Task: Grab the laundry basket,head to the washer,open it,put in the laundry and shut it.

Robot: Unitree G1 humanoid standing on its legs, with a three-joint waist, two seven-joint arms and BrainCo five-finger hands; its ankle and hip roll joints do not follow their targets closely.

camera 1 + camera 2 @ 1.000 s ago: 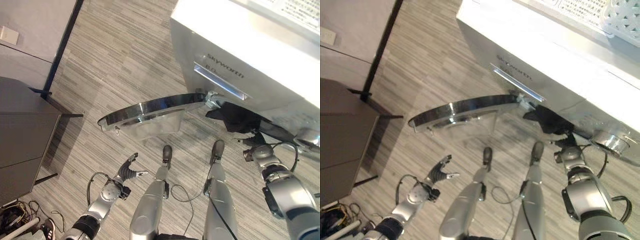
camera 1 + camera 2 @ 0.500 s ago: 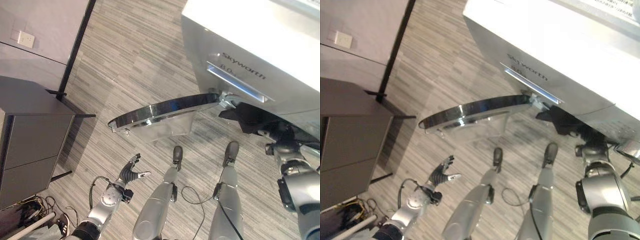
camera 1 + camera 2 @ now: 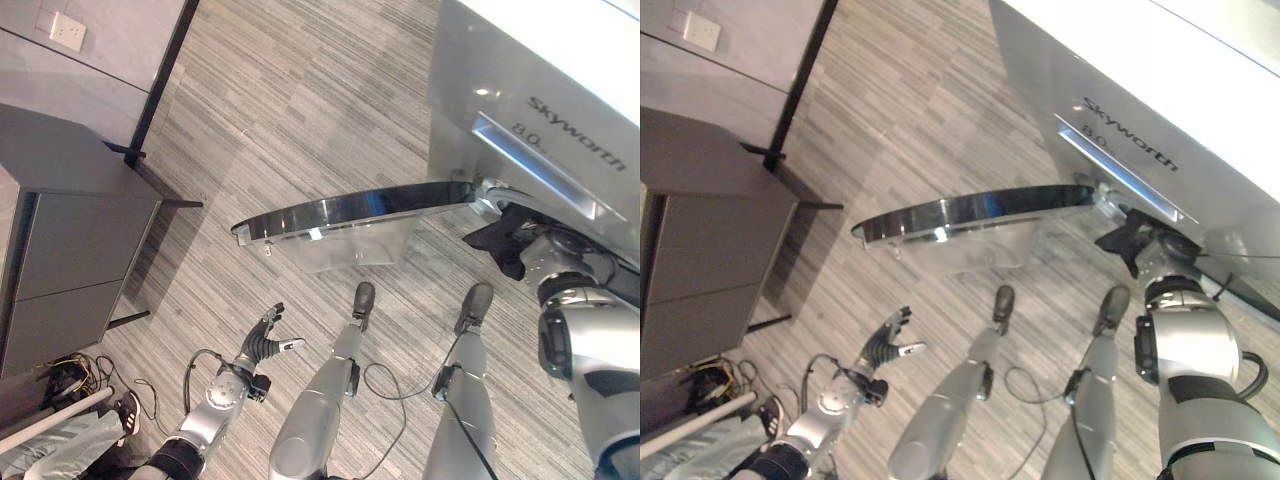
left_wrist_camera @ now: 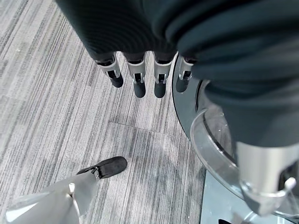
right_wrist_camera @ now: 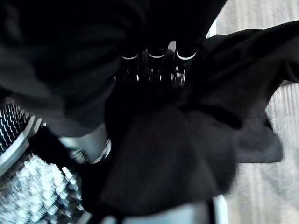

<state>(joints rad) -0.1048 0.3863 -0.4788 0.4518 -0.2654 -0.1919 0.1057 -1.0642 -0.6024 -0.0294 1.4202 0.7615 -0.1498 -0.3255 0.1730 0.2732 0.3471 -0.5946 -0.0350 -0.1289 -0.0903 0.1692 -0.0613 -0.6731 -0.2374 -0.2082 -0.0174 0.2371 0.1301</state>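
Observation:
The white washer stands at the upper right with its round glass door swung wide open to the left. Black laundry hangs out of the drum opening below the door hinge. My right hand is at that opening, buried in the black cloth, with the perforated steel drum right beside it. My left hand hangs low over the floor, away from the washer, and its straight fingers hold nothing.
A grey cabinet stands on thin black legs at the left, in front of a wall with a socket. Cables and a person's shoe lie at the lower left. The open door juts out over the striped floor.
The camera has turned, so the whole picture has shifted. My right hand has gone further into the drum opening with the black cloth. The left hand stays low and open.

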